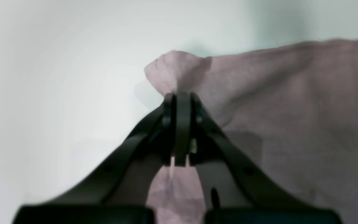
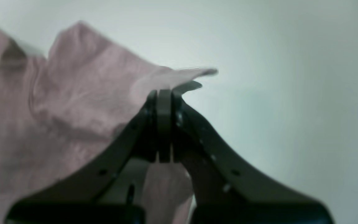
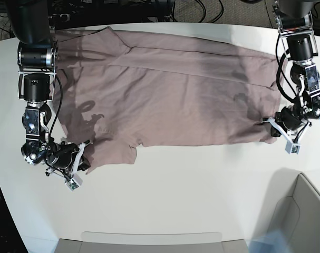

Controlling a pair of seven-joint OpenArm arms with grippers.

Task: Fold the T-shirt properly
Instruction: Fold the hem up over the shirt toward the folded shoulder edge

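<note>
Two arms are working the T-shirt (image 3: pixel 170 100), one at each end of its near edge, and the shirt is lying spread wide across the white counter (image 3: pixel 175 195). The right gripper (image 2: pixel 164 93) is sitting at the shirt's near corner on the base view's left, its jaws pressed together and pinching a bunch of the mauve fabric; a thin flap of hem is poking out past the tips. The left gripper (image 1: pixel 182 96) is sitting at the opposite near corner, jaws likewise closed tight on a small puckered knot of cloth that is standing up just beyond the tips.

The shirt's far edge is running close along the counter's back rim, with a long fold line crossing it just inside that edge. Its near edge is lying fairly straight between the two grippers, apart from a sleeve-like lobe that is hanging nearer beside the right gripper. Wrinkles and arm shadows are lying over the middle.

Nearer than the shirt, a broad stretch of bare counter is showing, reaching to the front rim. A pale bin (image 3: pixel 302 216) is sitting off the shirt's near corner, below the left gripper, and a second tray edge (image 3: pixel 149 237) is lining the front.
</note>
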